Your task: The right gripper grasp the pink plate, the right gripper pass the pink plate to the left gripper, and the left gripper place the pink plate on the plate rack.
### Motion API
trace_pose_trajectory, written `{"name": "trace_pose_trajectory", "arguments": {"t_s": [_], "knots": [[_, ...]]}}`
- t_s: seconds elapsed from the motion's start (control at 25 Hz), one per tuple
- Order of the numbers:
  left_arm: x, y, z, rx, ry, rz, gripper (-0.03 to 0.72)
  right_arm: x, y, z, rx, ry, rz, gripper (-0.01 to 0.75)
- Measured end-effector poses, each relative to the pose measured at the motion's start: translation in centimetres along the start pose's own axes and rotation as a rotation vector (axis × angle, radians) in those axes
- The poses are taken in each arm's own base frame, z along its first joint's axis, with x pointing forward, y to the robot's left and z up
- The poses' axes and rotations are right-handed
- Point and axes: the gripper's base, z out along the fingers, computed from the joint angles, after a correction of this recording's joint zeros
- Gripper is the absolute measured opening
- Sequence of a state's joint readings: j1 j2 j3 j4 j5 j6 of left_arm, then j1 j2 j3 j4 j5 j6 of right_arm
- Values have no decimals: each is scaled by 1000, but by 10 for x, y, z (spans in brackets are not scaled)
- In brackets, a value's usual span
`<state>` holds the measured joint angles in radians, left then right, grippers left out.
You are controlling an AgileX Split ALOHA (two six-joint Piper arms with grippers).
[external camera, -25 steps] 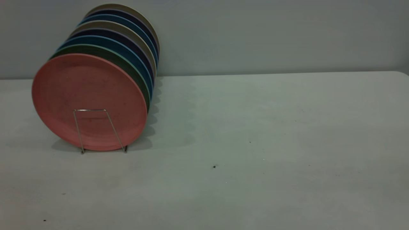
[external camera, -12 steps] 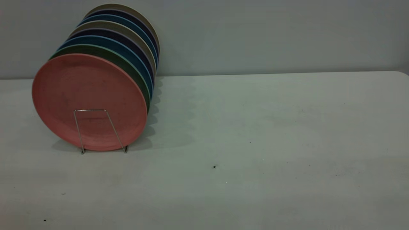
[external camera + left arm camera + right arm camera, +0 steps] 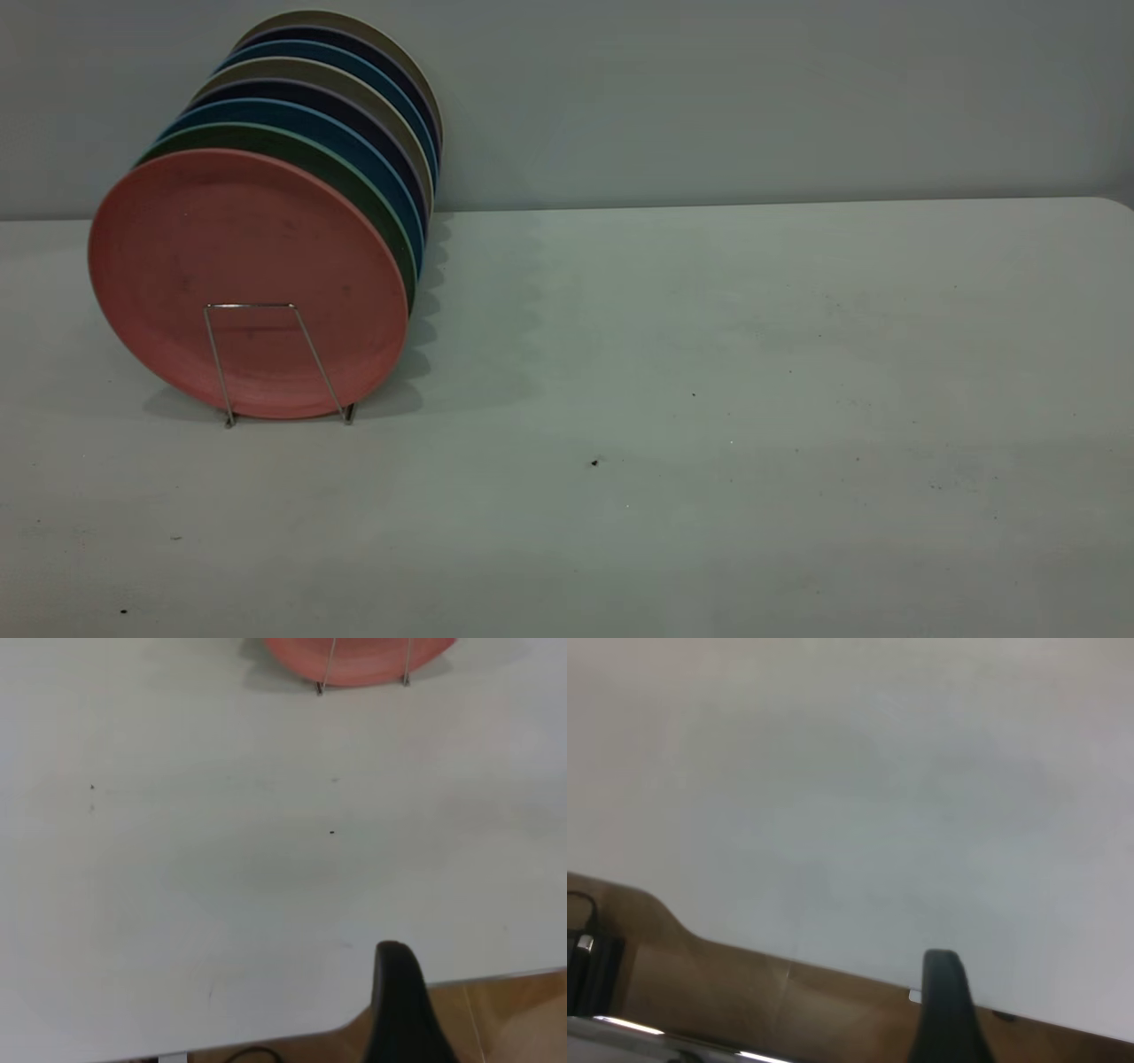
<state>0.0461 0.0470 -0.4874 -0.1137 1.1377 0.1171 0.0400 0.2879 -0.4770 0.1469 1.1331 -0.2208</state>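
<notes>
The round salmon-pink matt plastic plate shows faint dark scuffs on a dull face. The thin silver wire rack is bright, smooth metal. The pale grey worktop looks smooth and matt, flecked with small dark specks. The plates behind look equally matt.

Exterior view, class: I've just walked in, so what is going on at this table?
Nothing is being handled. The pink plate stands on edge at the front of a row of plates in the plate rack, ahead of a green plate and blue ones, at the left of the table. Neither arm shows in the exterior view. Each wrist view shows one black finger of its own gripper at the table's edge, away from the plates.
</notes>
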Motion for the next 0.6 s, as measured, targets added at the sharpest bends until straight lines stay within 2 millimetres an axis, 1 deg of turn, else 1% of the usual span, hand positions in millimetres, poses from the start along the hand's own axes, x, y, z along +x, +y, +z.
{"name": "trace_pose_trajectory", "arguments": {"t_s": [0.6], "knots": [[0, 0, 0, 21, 1, 19, 485, 1, 0, 1, -1, 3, 1, 546]]}}
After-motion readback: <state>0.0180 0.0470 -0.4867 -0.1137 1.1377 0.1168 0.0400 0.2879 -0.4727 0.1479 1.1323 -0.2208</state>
